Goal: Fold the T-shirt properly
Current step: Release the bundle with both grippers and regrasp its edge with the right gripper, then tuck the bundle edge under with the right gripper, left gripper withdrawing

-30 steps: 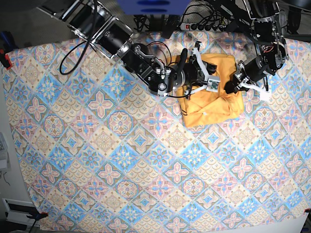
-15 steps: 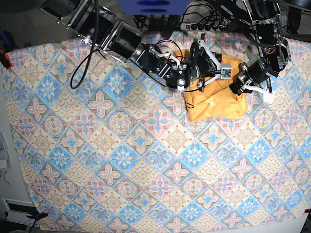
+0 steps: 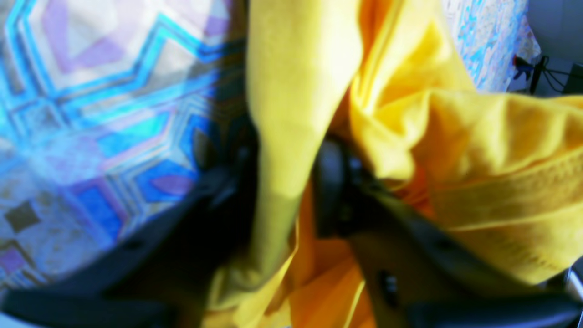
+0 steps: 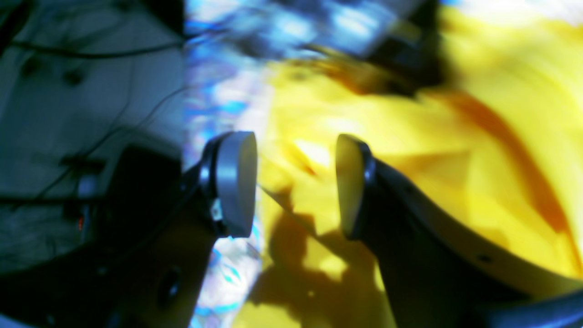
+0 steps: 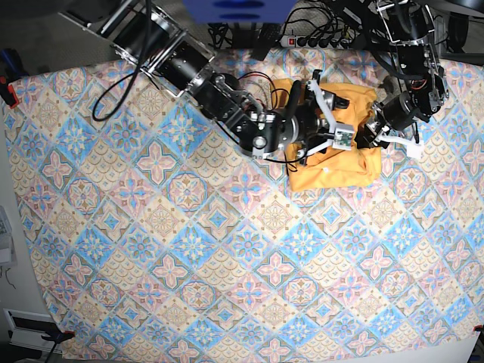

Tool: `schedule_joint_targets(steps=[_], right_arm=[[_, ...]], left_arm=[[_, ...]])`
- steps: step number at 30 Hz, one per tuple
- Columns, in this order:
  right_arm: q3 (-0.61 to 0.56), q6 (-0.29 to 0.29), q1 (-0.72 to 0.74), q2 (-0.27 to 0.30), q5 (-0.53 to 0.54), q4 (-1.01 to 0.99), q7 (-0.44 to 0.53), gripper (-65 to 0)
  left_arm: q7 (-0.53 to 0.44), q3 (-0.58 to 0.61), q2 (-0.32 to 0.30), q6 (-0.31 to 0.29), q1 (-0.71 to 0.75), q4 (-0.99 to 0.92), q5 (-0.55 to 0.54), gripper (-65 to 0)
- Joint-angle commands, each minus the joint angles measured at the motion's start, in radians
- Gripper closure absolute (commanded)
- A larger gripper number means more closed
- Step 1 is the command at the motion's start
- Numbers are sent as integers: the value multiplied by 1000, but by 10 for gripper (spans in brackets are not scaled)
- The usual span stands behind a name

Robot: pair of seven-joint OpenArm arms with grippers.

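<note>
Both my arms are still over the T-shirt (image 5: 344, 162) at upper right; right jaws (image 4: 296, 182) open, empty; left jaws (image 3: 284, 182) straddle a yellow fold, grip unclear.

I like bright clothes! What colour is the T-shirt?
Yellow-orange. The T-shirt shows best in the base view.

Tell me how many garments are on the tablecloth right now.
1. The yellow T-shirt lies bunched at the upper right of the tablecloth, between both arms. Anything beneath it or the arms would be hidden.
</note>
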Motion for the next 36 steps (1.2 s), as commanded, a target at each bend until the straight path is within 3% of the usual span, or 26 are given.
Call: schedule_joint_targets(steps=[1, 7, 15, 19, 27, 33, 36], right_arm=[[18, 11, 3, -15, 19, 46, 20, -271], [135, 11, -53, 48, 19, 152, 20, -271], [374, 11, -122, 105, 19, 243, 20, -271], [452, 11, -117, 122, 17, 174, 27, -271], [449, 11, -85, 120, 16, -20, 98, -265], [322, 11, -67, 96, 16, -29, 104, -126], [247, 11, -53, 54, 17, -29, 102, -106]], left_arm=[[1, -2, -17, -8, -2, 15, -27, -247], [-1, -10, -46, -17, 20, 16, -31, -297], [1, -117, -49, -174, 43, 16, -31, -335], [1, -185, -44, -197, 63, 16, -67, -333], [86, -257, -40, -199, 70, 16, -203, -333], [88, -257, -34, -199, 70, 16, -208, -333], [88, -257, -34, -199, 70, 16, -208, -333]])
